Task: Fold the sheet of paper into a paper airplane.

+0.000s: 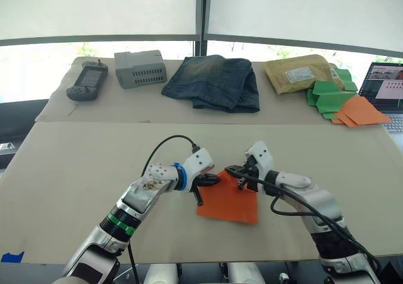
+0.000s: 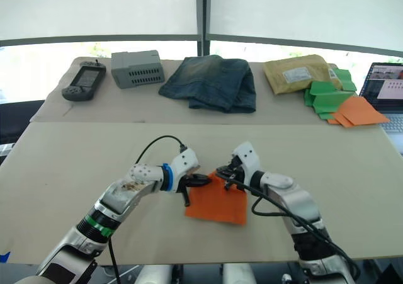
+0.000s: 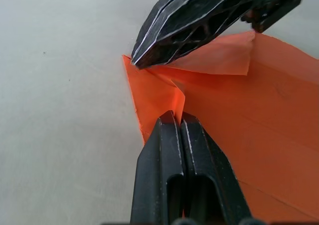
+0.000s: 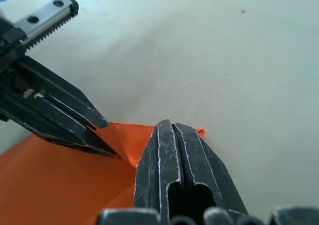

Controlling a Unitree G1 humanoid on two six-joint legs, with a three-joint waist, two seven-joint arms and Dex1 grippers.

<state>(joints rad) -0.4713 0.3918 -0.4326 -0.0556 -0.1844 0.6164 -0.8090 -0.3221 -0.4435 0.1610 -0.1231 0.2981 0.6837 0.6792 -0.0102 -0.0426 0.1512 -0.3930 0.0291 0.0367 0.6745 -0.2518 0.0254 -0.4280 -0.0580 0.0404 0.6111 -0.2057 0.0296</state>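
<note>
The sheet of paper lies flat on the beige table, bright orange, with its far corner creased and a small flap turned over. My left gripper is shut, its tips resting on the paper's far crease. From the right, my right gripper comes in shut as well, tip down at the same folded corner. The two tips almost meet, a little apart. Whether either one pinches paper I cannot tell.
Along the back table lie a handheld device, a grey box, folded jeans, a padded envelope, green folded papers, paler orange papers and a laptop. Blue tape marks the near-left edge.
</note>
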